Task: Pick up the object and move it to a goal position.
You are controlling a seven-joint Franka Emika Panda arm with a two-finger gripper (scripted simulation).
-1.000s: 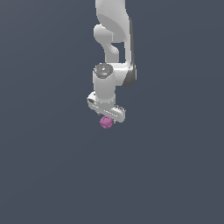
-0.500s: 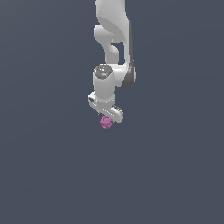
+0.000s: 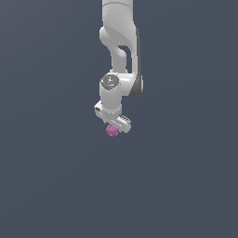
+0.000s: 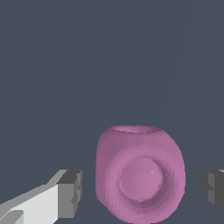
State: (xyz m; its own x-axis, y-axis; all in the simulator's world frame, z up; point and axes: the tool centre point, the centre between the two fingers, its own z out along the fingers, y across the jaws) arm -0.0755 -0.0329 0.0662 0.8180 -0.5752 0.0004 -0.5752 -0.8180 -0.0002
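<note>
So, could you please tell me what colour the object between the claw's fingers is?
Pink-magenta object, clearest in the wrist view.

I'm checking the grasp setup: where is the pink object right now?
In the wrist view the pink object sits between the open gripper's two fingertips, with gaps on both sides; in the exterior view it shows just under the gripper, near centre.

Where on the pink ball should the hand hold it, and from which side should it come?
Grip the pink ball across its rounded flanks, one finger on each side, coming straight down from above. The wrist view shows it already centred between the open fingers with gaps on both sides; the flanks look smoother than the dimpled face. Closing now would likely seat it.
</note>
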